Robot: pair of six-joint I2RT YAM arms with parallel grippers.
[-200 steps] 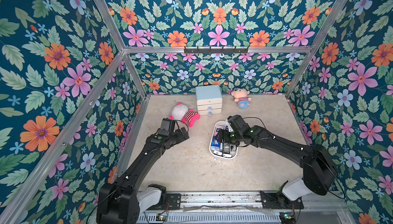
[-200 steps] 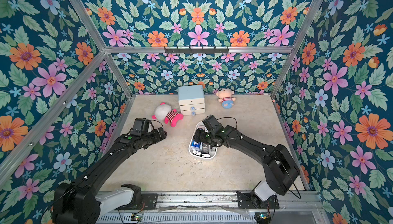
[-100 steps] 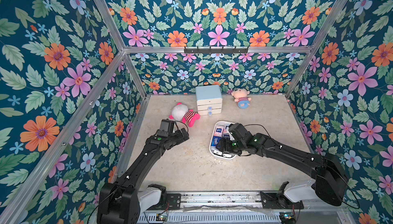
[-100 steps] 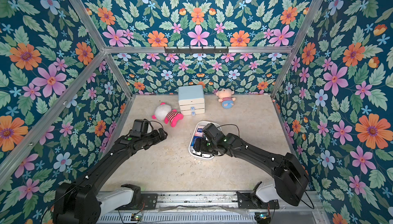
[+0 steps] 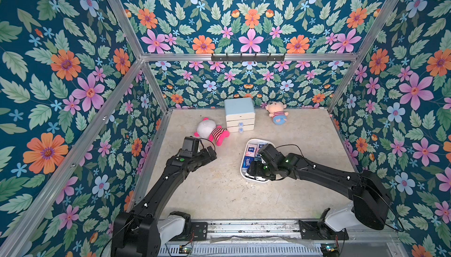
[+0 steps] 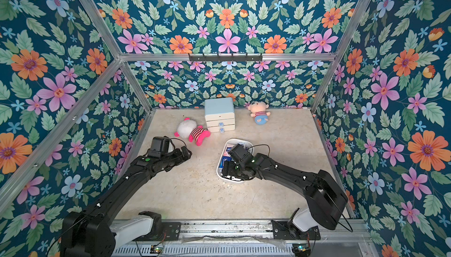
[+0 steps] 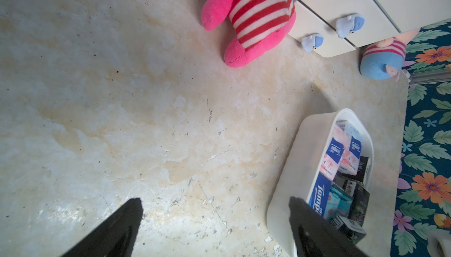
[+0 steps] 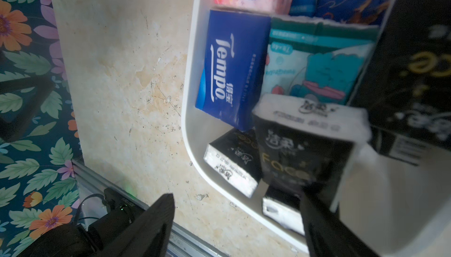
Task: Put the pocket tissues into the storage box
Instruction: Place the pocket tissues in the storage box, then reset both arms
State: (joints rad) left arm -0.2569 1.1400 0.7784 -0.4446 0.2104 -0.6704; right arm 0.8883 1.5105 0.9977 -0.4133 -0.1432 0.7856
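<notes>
Two pairs of jaws are mine, and both stand apart with nothing clamped in them. My left gripper (image 5: 211,151) hangs over bare table (image 5: 219,199), close to the pink plush (image 5: 212,132) and well apart from the box (image 5: 242,168). In its wrist view the fingers (image 7: 117,229) are spread wide over the mottled top, with one tip in front of the box wall.

My right gripper (image 8: 236,194) is low at the end of the box nearest my bases. Its jaws straddle the rim there: one finger is outside over the table, the other inside among the tissues (image 8: 317,72). A black packet (image 8: 305,146) stands tilted on end right by the inner finger. I cannot tell whether it touches that finger, but it is not between the jaws. Beside it a Tempo packet (image 8: 231,67) leans on a flat black one (image 8: 231,165) lying on the box floor. Further in, teal, pink and dark blue packets lie packed close together. Every packet I can see is inside the box.

The box sits mid-table, in front of the cabinet (image 5: 239,114) and apart from it. A doll (image 5: 277,115) lies by the back wall, to the cabinet's right.
</notes>
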